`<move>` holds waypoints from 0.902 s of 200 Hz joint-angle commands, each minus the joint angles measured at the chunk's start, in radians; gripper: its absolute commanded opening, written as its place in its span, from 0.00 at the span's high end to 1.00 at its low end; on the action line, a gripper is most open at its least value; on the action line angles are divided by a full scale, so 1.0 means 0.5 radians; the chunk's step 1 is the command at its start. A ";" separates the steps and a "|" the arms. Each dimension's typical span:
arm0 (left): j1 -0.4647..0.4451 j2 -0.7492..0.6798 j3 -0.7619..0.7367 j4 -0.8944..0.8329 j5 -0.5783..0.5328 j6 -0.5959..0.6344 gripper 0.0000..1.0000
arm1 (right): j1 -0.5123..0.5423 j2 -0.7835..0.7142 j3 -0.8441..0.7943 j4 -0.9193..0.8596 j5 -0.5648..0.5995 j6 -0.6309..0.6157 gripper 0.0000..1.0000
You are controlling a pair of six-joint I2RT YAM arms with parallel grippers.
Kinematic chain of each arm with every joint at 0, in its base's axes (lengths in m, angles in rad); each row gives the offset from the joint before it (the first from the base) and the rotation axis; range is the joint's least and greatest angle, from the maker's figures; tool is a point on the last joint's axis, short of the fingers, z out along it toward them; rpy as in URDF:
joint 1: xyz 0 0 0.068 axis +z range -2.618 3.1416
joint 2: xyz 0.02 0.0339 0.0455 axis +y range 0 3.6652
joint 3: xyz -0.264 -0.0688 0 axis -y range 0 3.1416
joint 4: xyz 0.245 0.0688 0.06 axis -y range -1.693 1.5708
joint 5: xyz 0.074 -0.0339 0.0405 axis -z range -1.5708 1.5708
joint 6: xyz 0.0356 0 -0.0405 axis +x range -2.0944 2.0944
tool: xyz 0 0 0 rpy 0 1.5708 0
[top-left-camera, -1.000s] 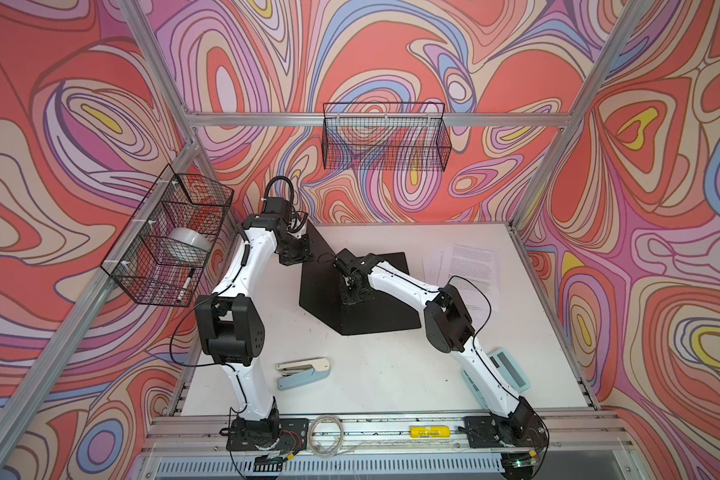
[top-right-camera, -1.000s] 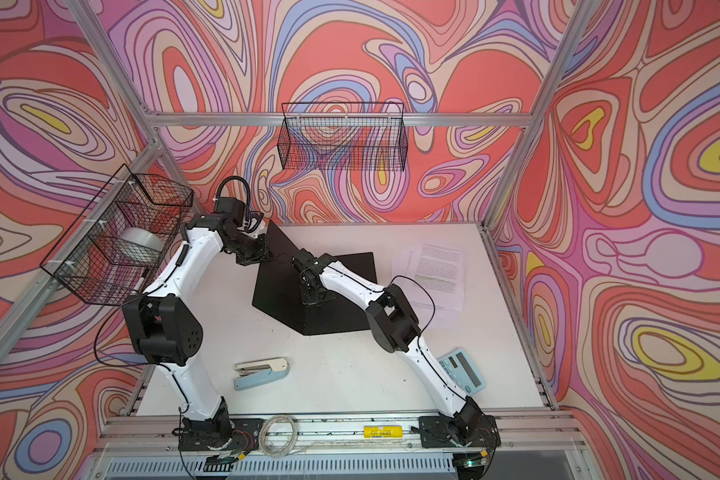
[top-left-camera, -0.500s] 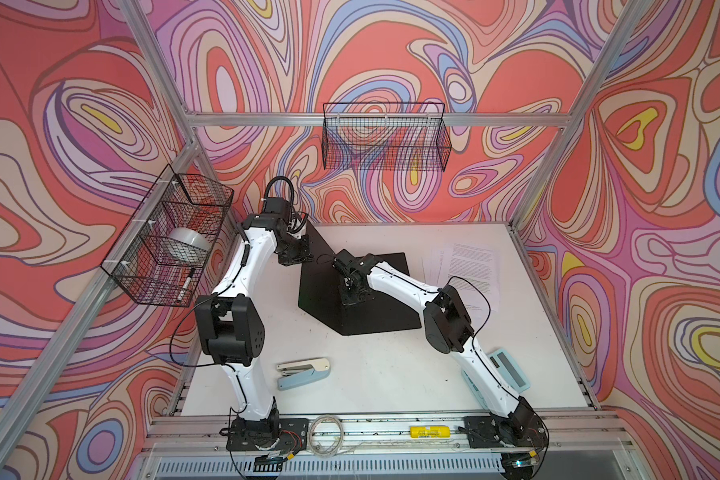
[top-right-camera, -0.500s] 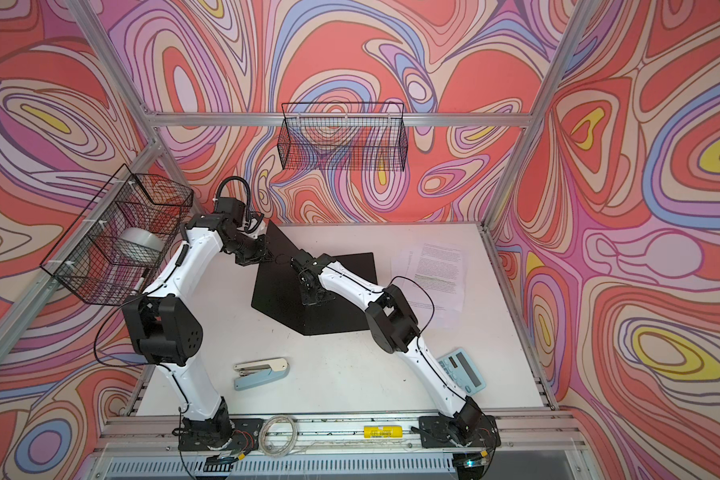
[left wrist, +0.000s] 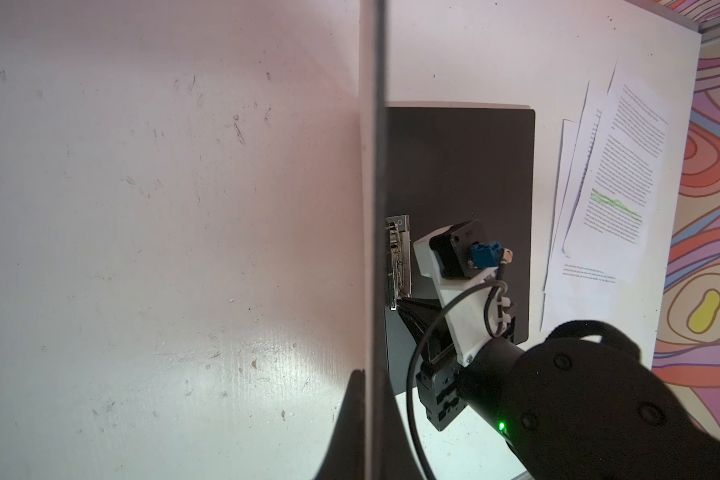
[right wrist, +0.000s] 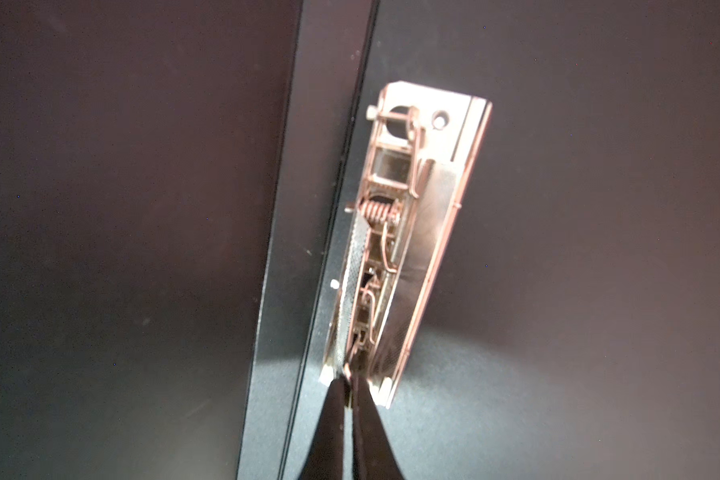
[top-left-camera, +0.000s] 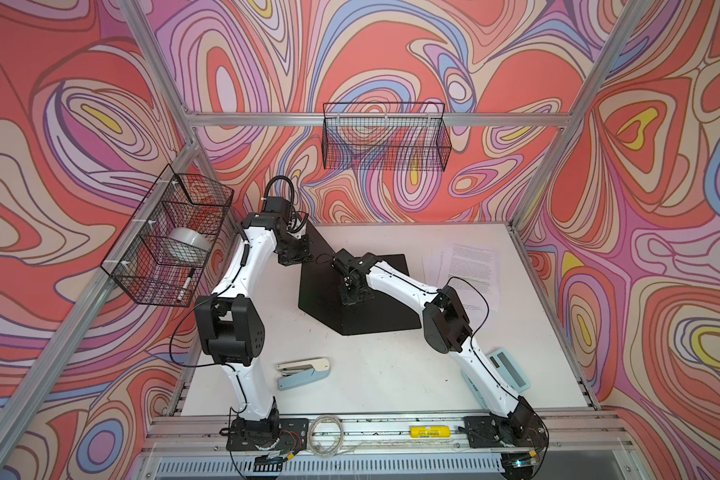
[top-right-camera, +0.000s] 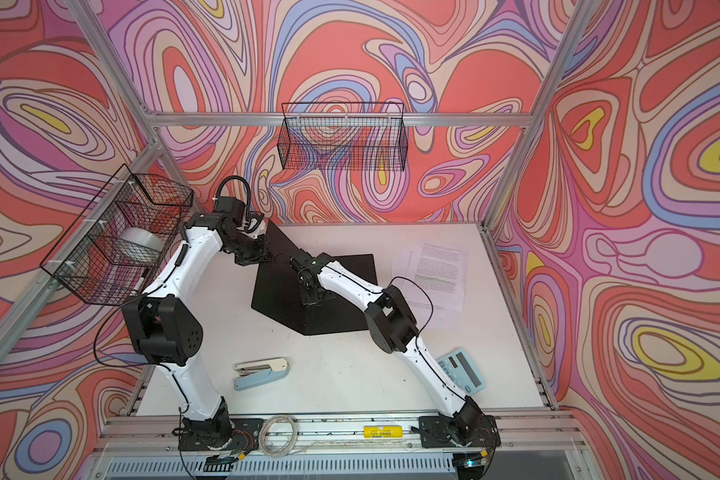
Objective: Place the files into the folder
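The folder (top-left-camera: 375, 311) (top-right-camera: 333, 316) lies open in the middle of the table, black inside up. Its left cover stands raised, and my left gripper (top-left-camera: 304, 259) (top-right-camera: 262, 259) is shut on that cover's edge. In the left wrist view the cover (left wrist: 375, 208) runs edge-on between the fingertips of the left gripper (left wrist: 368, 382). My right gripper (top-left-camera: 352, 297) (right wrist: 352, 386) is shut on the near end of the metal clip (right wrist: 404, 232) (left wrist: 398, 257) by the spine. The files (top-left-camera: 470, 266) (top-right-camera: 437, 270) (left wrist: 616, 166), white printed sheets with a green highlight, lie fanned right of the folder.
A blue stapler (top-left-camera: 304, 372) lies at the front left of the table. A blue calculator (top-left-camera: 508, 370) lies at the front right, partly under the right arm. Wire baskets hang on the left wall (top-left-camera: 171, 237) and the back wall (top-left-camera: 385, 141).
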 commanded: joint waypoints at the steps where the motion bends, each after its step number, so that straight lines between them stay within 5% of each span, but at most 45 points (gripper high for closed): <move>1: 0.004 -0.054 0.070 -0.079 0.007 0.050 1.00 | -0.030 0.144 -0.034 -0.184 0.200 -0.036 1.00; 180: 0.004 -0.048 0.067 -0.070 0.008 0.038 1.00 | -0.032 0.042 0.016 -0.150 0.127 -0.032 1.00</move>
